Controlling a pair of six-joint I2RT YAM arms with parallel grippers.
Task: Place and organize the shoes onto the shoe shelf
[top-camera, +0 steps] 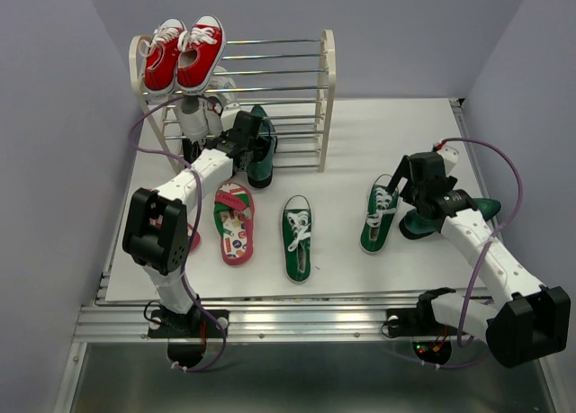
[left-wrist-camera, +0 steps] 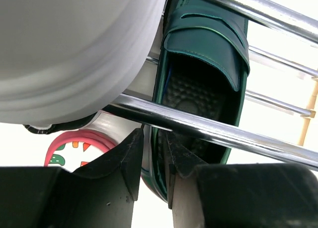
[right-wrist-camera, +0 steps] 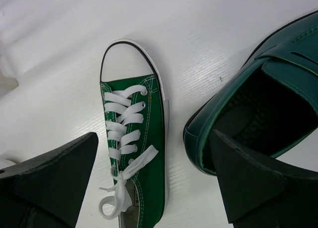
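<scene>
Overhead, my left fingers reach low into the shelf, at one loafer. Sneakers, flip-flops and the other loafer lie on the counter, with my right fingers above that loafer.

Left wrist: a rod crosses the loafer's opening. My fingers straddle its heel wall, barely parted; whether they pinch it I cannot tell.

Right wrist: fingers spread wide, a sneaker between them and the other loafer's heel at one.

I judge this loafer is being set down. Next I should let go and back out clear of the rods.
</scene>
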